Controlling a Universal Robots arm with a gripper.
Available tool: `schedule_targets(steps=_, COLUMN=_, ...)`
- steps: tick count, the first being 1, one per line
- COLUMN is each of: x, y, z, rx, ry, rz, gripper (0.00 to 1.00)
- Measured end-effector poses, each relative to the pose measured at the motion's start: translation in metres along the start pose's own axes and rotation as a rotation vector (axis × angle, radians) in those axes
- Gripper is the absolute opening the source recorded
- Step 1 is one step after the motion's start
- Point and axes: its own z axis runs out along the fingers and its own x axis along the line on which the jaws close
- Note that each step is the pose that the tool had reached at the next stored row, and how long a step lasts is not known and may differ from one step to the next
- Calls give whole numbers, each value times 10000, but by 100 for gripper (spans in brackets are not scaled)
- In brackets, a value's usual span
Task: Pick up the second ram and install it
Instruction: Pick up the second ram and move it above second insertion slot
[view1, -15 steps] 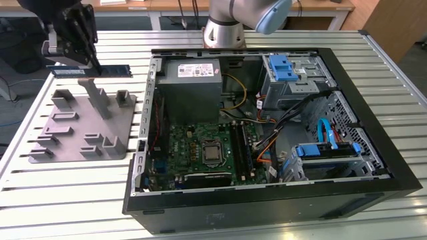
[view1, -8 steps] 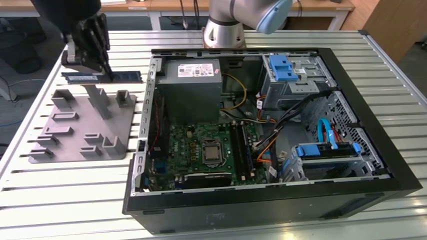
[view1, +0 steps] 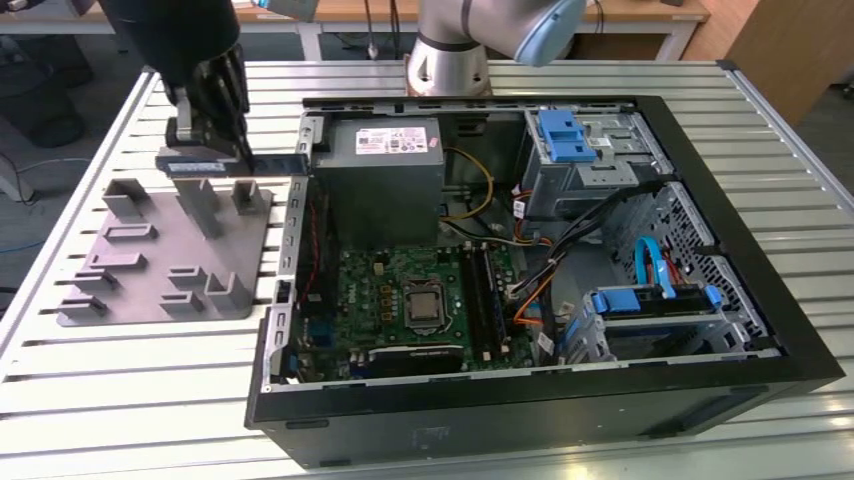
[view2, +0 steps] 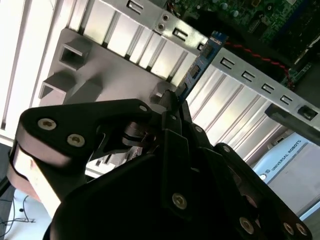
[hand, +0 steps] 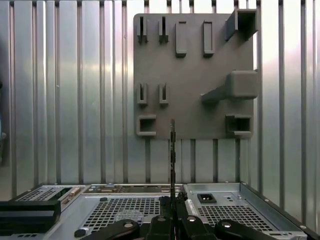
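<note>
My fingers (view2: 170, 112) are clamped on the second ram (view1: 274, 162), held above the grey holder plate (view1: 147, 255) on the counter (view1: 134, 400), so I judge the pick done and the install pending, which calls for squaring it over the motherboard slots (view1: 477, 285).

A white label (view1: 396, 141) bearing small print is seen on the power supply (view1: 380, 195) in the exterior view, but its lines cannot be made out. A line of lettering (view2: 281, 154) is carried by a pale arm part (view2: 295, 175) in the second wrist view.
</note>
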Motion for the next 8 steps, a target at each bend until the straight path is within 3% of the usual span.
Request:
schedule_targets(steps=5, x=-3, y=-135, z=14, rx=1, ry=-1, rz=0, gripper=14)
schedule_targets(steps=8, x=-6, y=-263, z=17, rx=0, ry=0, rz=0, gripper=14)
